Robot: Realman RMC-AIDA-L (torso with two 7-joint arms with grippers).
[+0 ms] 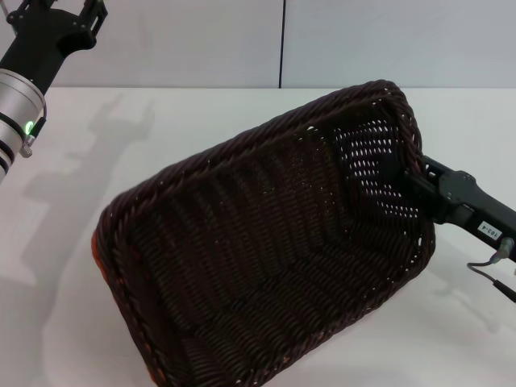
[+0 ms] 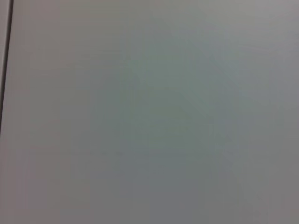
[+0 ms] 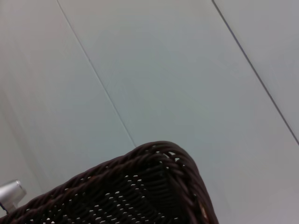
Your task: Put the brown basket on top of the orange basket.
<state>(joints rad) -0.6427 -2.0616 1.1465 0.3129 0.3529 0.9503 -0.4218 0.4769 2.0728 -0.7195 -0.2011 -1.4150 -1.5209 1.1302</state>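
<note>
I've got the brown basket tilted over the orange basket, right gripper clamped on its rim; not seated yet. Left gripper parked at table's far-left corner, partly open.

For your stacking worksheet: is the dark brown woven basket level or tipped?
Tipped: the dark brown woven basket slants, its right end raised by the right gripper.

Left wrist view: one plain pale grey-green surface is shown, filling almost the whole picture. A thin dark line is seen running along one edge, with a lighter strip beyond it. Its place relative to the jaws cannot be told.
</note>
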